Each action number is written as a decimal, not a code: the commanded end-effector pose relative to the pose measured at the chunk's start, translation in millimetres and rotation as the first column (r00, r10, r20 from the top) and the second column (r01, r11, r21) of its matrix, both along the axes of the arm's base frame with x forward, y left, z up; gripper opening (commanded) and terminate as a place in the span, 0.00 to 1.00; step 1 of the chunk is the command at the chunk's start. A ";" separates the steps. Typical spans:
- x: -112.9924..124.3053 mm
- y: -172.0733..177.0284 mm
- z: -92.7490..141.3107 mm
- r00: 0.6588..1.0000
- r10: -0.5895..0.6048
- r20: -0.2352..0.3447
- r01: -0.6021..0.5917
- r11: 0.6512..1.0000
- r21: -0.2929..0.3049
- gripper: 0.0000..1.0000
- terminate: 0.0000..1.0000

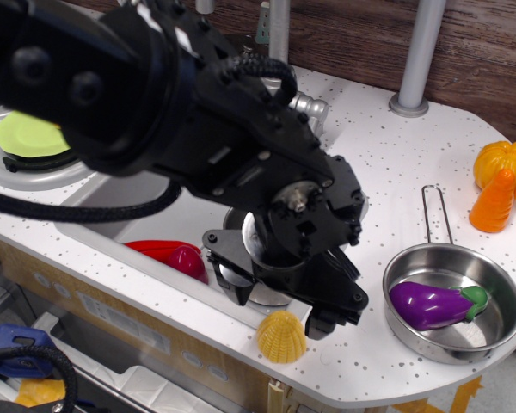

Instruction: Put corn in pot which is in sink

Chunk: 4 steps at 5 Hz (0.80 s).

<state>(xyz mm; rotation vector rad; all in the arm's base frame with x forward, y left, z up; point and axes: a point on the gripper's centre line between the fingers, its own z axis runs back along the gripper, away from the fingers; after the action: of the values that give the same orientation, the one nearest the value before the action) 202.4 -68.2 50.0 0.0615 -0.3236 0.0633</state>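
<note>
Corn [281, 335] on counter edge [370, 361], no writing

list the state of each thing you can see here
corn: upright on the counter edge, not in the pot
pot: in the sink, mostly hidden by the arm
gripper: low beside the corn, open
eggplant: lying in the pan
carrot: upright against the pumpkin

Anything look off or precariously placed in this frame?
Yes: the corn sits right at the counter's front edge, beside the sink, where a nudge might tip it off. The gripper hangs low beside it; its jaws are open. The eggplant lies normally in the pan.
</note>
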 end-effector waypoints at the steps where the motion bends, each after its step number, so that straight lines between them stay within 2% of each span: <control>1: 0.0 0.0 0.0 1.000 0.000 0.000 0.000 1.000 0.000 1.00 0.00; 4: 12.2 10.1 -30.7 0.999 -0.018 0.035 0.021 0.997 -0.074 1.00 0.00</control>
<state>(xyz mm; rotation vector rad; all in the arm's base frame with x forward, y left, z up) 210.5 -59.6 7.2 -0.0284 -0.3487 0.0649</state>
